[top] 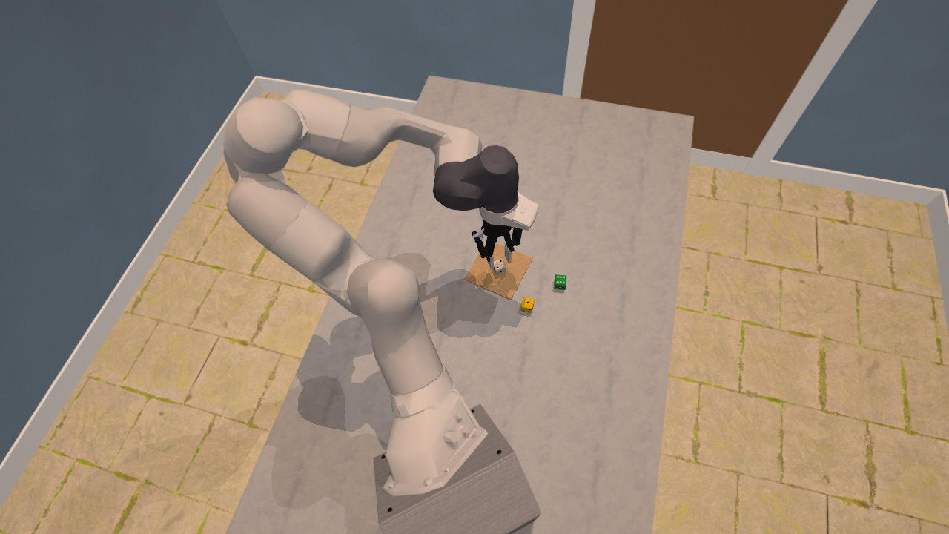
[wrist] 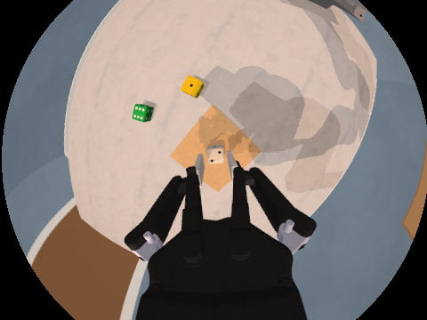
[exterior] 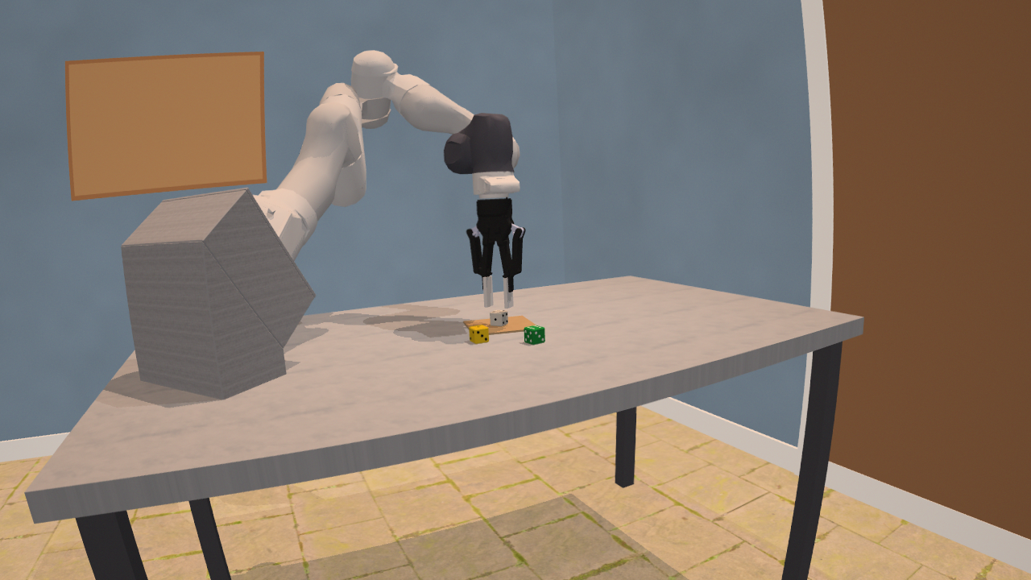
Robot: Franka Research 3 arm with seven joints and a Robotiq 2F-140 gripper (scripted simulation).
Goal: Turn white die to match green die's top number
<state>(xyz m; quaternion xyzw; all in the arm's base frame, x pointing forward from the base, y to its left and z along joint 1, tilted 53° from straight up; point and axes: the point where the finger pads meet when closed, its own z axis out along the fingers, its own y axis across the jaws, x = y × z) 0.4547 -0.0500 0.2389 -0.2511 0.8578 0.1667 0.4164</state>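
The white die (top: 499, 267) (exterior: 498, 317) (wrist: 215, 155) sits flat on the orange-brown mat (top: 521, 265) (exterior: 523, 322) (wrist: 186, 153), with two pips on top. The mat lies flat on the table. The green die (top: 560, 282) (exterior: 534, 334) (wrist: 142, 113) stands on the table beside the mat, with six pips on top. The yellow die (top: 526, 305) (exterior: 478, 333) (wrist: 192, 86) stands near a mat corner, with one pip on top. My gripper (top: 500, 262) (exterior: 498, 305) is partly open and empty, pointing down. Its fingertips hang just above the white die, one to each side.
The grey table (top: 610, 331) (exterior: 432, 403) (wrist: 111, 58) bears everything. The robot's base block (top: 457, 495) (exterior: 172, 310) stands at one end of the table, away from the dice. The arm's shadow falls over part of the mat and the table beside it.
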